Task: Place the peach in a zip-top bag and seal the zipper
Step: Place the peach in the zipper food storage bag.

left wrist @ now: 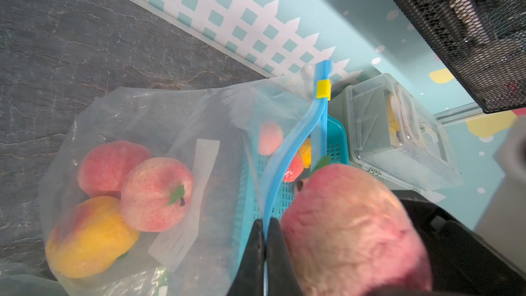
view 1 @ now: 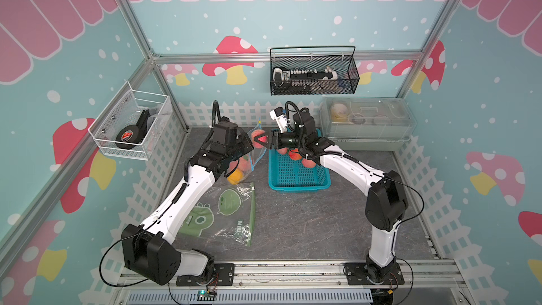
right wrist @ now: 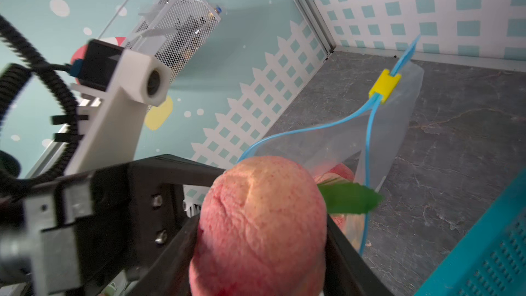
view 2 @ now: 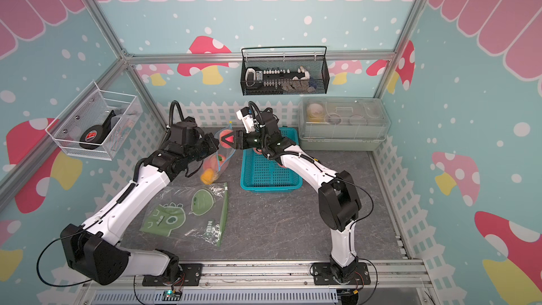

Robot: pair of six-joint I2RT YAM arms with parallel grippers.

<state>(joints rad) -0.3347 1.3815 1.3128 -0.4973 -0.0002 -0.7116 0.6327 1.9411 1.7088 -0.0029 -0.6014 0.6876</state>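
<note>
A pink peach (right wrist: pixel 262 217) sits between the fingers of my right gripper (right wrist: pixel 260 232), which is shut on it. In both top views that gripper (view 1: pixel 262 141) holds the peach (view 2: pixel 224 137) at the open mouth of the clear zip-top bag (view 1: pixel 246 165). My left gripper (left wrist: pixel 266 223) is shut on the bag's blue zipper edge (left wrist: pixel 296 138) and holds the bag (left wrist: pixel 170 115) off the table. The yellow slider (left wrist: pixel 323 88) sits at the far end of the zipper. Three fruits (left wrist: pixel 156 195) lie in the bag's bottom. The held peach (left wrist: pixel 353 232) is right beside the left fingers.
A teal basket (view 1: pixel 299 186) with more peaches (view 1: pixel 293 154) stands under the right arm. A second bag with green print (view 1: pixel 231 215) lies flat near the left arm. A clear lidded box (view 1: pixel 369 121) stands at the back right. Wire baskets hang on the back wall (view 1: pixel 313 71) and the left wall (view 1: pixel 132 124).
</note>
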